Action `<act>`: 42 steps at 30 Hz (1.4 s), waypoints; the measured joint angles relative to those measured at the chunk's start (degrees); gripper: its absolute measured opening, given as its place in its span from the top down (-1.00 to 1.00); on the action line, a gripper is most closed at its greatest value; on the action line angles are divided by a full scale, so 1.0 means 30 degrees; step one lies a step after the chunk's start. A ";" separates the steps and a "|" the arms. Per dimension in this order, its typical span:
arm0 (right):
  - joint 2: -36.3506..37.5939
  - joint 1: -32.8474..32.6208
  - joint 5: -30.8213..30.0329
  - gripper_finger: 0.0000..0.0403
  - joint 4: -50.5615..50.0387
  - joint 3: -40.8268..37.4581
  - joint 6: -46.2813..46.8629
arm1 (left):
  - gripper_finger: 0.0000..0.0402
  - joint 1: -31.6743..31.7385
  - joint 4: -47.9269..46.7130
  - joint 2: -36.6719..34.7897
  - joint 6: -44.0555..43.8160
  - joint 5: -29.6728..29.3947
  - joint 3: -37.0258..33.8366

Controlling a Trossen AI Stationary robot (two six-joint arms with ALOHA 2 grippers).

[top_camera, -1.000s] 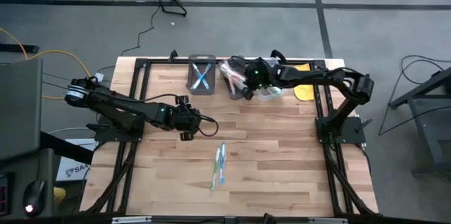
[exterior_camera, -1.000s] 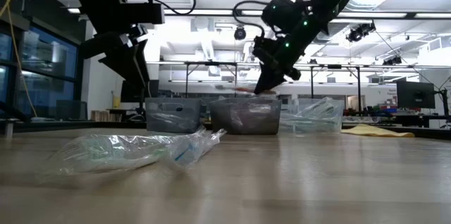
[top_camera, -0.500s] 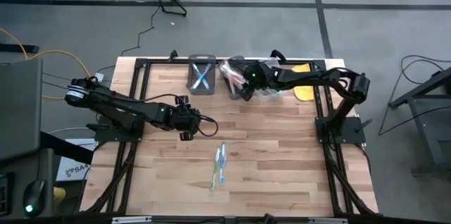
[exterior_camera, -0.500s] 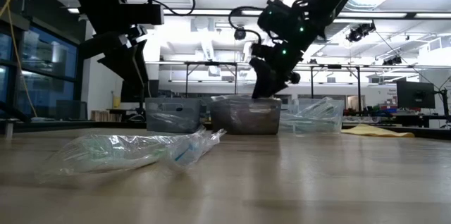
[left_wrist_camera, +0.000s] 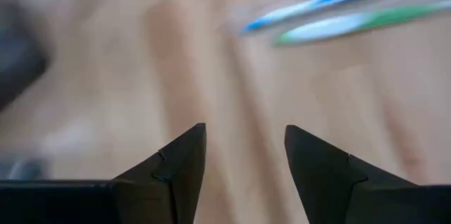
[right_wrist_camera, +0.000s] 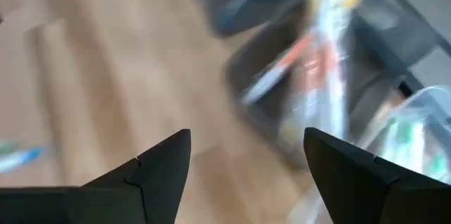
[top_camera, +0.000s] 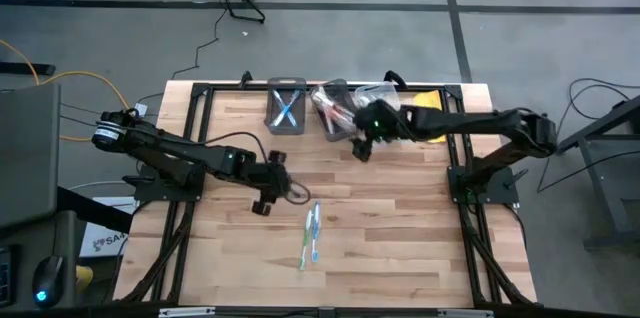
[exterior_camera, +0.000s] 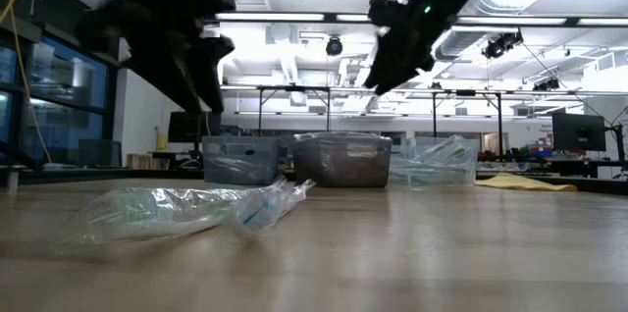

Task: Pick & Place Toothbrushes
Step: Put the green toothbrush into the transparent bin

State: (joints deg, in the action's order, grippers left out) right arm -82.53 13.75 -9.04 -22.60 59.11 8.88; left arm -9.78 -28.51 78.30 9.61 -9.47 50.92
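On the pale butcher-block wooden table (top_camera: 400, 228), two wrapped plastic toothbrushes (top_camera: 311, 235) — blue- and green-handled — lie near the front, well apart from the grey bins (top_camera: 287, 106) at the far edge. The left end effector (top_camera: 268, 195) hangs just beside them, fingers apart and empty. The right end effector (top_camera: 360, 147) hangs near the middle bin (top_camera: 333, 108) of orange-handled brushes, wide and empty — grey floor surrounds the table, with a bright workshop behind.

Two dark robot arms reach inward over a wooden surface, both grippers empty.

The left gripper (top_camera: 268, 190) hangs low near the surface's middle, its two dark fingers (left_wrist_camera: 180, 164) spread apart. The right gripper (top_camera: 362, 141), raised toward the far edge, holds its dark fingers (right_wrist_camera: 162, 164) wide apart, arm bent sharply at the elbow.
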 joint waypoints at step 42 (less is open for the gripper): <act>-0.0632 -1.4967 -0.9783 -0.34 0.0745 0.0008 0.9692 | 0.07 -0.2878 0.9945 0.7200 1.3805 0.5754 0.0204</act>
State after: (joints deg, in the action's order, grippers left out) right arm -84.42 -31.15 -38.39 -20.37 59.13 37.95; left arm -18.41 1.33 99.90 51.02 7.79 51.53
